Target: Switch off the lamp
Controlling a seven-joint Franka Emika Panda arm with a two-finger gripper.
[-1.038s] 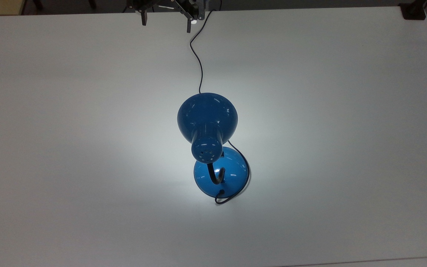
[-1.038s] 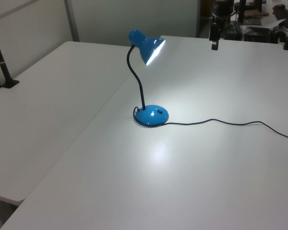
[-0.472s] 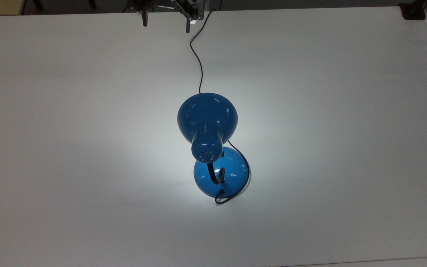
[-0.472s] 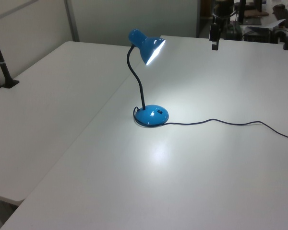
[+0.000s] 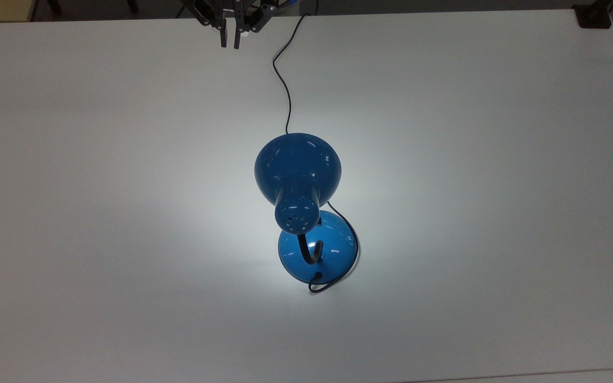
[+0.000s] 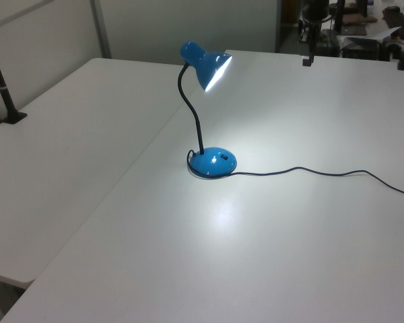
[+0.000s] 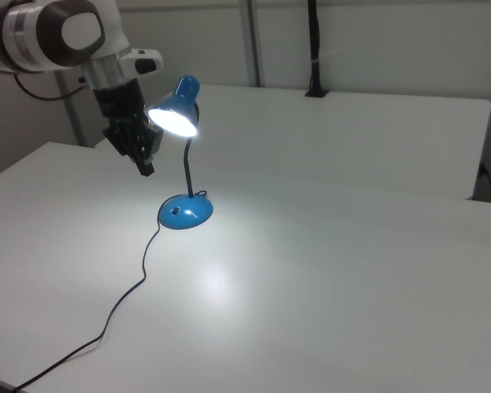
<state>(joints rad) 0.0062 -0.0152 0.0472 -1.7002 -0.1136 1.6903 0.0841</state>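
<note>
Blue and shiny, the lamp (image 5: pixel 298 178) stands near the middle of the white table (image 5: pixel 99 159), and its light is on. A bright patch glows on the table around its round base (image 6: pixel 213 162). In the top view, the shade (image 5: pixel 297 165) covers part of the base and part of the black bendy neck (image 5: pixel 311 251). The thin black cord (image 5: pixel 285 80) loops round the base, slips under the shade, and runs off the far table edge, so I cannot see where it plugs in. A small dark spot sits on the base in the left view; I cannot tell what it is. I see no words or labels that I can read.

My gripper (image 5: pixel 231 40) hangs high at the top edge of the top view, well apart from the lamp. My two fingers are nearly closed, with a small gap and nothing between them. Most of my arm (image 7: pixel 57 33) is cut off there. In the right view, my gripper (image 7: pixel 145 168) hangs just beside the glowing shade, on the right view's left.

A black post (image 6: pixel 3 91) stands clamped at the table edge.
</note>
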